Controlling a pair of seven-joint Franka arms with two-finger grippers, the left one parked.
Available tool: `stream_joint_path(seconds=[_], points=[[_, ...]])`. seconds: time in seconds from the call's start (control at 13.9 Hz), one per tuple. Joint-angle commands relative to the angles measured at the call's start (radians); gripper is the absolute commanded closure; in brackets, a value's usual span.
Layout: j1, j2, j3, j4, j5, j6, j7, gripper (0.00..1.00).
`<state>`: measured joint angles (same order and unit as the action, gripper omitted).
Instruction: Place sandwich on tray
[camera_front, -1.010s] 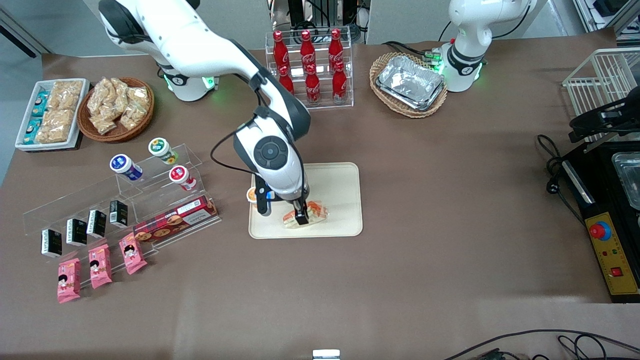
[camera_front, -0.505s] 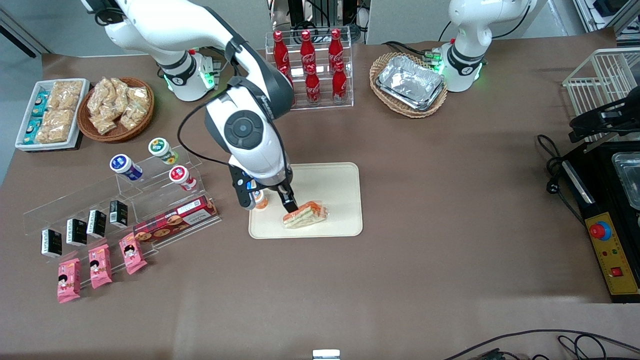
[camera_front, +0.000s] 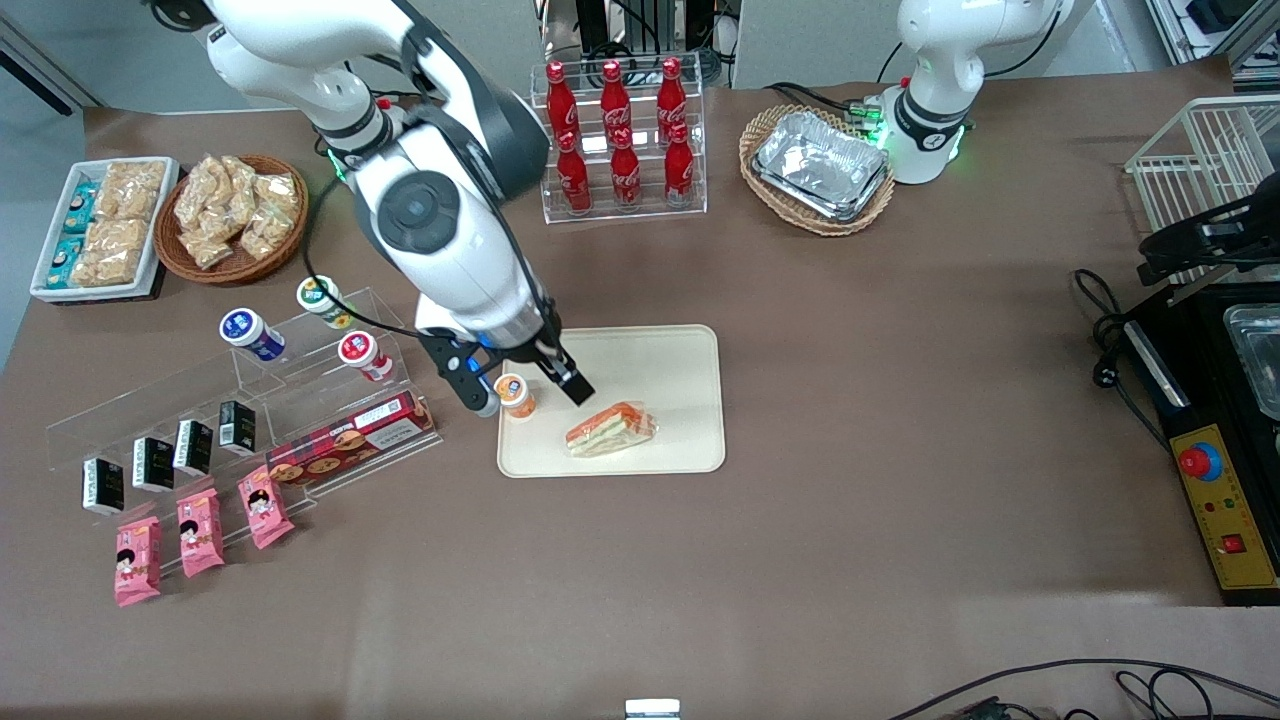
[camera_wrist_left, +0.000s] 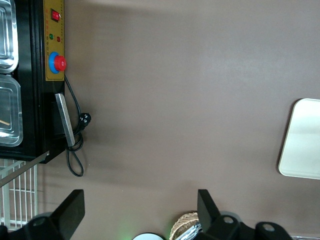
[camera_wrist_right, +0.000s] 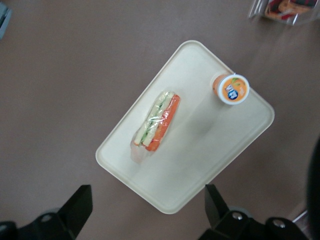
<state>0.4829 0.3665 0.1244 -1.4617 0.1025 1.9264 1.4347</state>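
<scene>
The clear-wrapped sandwich (camera_front: 610, 428) (camera_wrist_right: 156, 121) lies flat on the cream tray (camera_front: 680, 400) (camera_wrist_right: 210, 150), in the half of it nearer the front camera. My gripper (camera_front: 527, 395) (camera_wrist_right: 147, 196) hangs open well above the tray's corner toward the working arm's end, with nothing between its fingers and apart from the sandwich. The wrist view looks straight down on the whole tray. One edge of the tray (camera_wrist_left: 305, 145) also shows in the left wrist view.
A small orange-lidded cup (camera_front: 514, 392) (camera_wrist_right: 232, 89) stands on the tray's edge, under my gripper. An acrylic step rack (camera_front: 300, 400) with a red cookie box (camera_front: 350, 438), cups and packets stands beside the tray. A cola bottle rack (camera_front: 620, 140) is farther from the camera.
My gripper rose, drawing back toward the working arm's base. The sandwich stays on the tray where it was set.
</scene>
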Motion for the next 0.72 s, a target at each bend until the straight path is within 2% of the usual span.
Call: stream_joint_path(seconds=[0.0, 0.36, 0.5, 0.65], points=[[-0.081, -0.098, 0.041, -0.014, 0.002, -0.130, -0.288, 0.00], [-0.217, -0.193, 0.035, -0.014, 0.000, -0.274, -0.687, 0.00], [-0.285, -0.228, 0.035, -0.025, -0.038, -0.297, -0.859, 0.00], [-0.364, -0.251, 0.037, -0.035, -0.046, -0.310, -1.037, 0.00]])
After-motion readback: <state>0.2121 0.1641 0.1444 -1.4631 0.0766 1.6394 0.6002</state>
